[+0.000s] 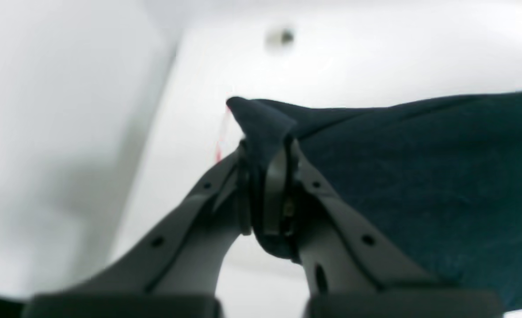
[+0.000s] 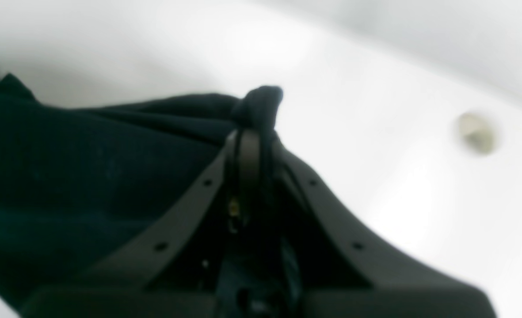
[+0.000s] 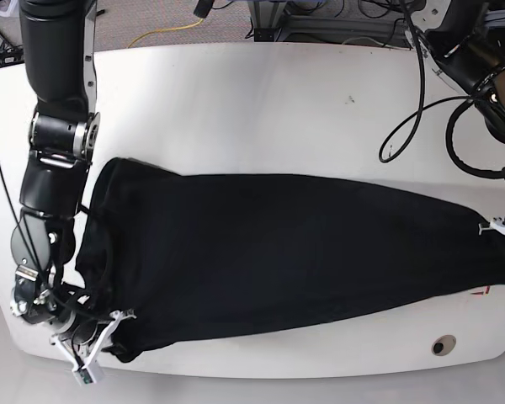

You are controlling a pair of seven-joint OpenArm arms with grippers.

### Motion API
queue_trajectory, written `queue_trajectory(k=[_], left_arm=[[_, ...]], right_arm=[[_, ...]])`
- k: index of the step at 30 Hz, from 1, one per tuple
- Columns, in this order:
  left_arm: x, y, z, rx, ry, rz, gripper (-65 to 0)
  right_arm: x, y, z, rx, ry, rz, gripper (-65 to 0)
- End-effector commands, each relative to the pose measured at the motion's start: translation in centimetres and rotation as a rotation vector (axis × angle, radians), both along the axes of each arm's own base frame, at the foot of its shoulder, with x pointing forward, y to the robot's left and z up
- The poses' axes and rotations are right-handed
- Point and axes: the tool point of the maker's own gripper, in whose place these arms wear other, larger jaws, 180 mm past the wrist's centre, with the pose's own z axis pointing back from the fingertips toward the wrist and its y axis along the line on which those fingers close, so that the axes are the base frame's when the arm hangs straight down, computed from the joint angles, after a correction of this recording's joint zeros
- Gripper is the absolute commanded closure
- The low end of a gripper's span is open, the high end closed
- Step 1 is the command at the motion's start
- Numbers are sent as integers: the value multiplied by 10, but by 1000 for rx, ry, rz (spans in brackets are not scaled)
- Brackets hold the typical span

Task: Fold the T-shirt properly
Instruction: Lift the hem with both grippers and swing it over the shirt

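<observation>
table: I've got a white top with rounded corners, pretty glossy in the wrist cams, and a small round hole near its front edge
T-shirt: black T-shirt stretched long across the table, wide end on the base view's left, tapering toward the right edge
left gripper: left gripper clenched on a corner of the fabric, a little peak of cloth poking out past the tips
right gripper: right gripper pinched tight on a bunched bit of the shirt too
room: cables looping off the far right corner, a yellow cord on the floor behind
</observation>
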Motion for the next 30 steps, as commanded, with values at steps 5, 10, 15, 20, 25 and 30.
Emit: queue_trajectory(k=[5,10,15,20,25,30], left_arm=[[14,-1,90,154,-183,-20,0],[17,7,145,186,-306,2,0],[16,7,187,191,-413,10,0],[27,-13,192,229,-407,-53,0],[30,-24,171,281,-337,-115,0],[31,-33,133,302,-240,-167,0]], right_arm=[[17,-28,118,-80,-192,-24,0],[9,-33,180,-156,-292,-38,0],[-15,-42,219,-270,-355,-76,0],[-32,-47,206,-308,-351,-96,0],[-52,-57,158,-333,-291,-99,0],[-78,-68,95,-330,-190,-119,0]])
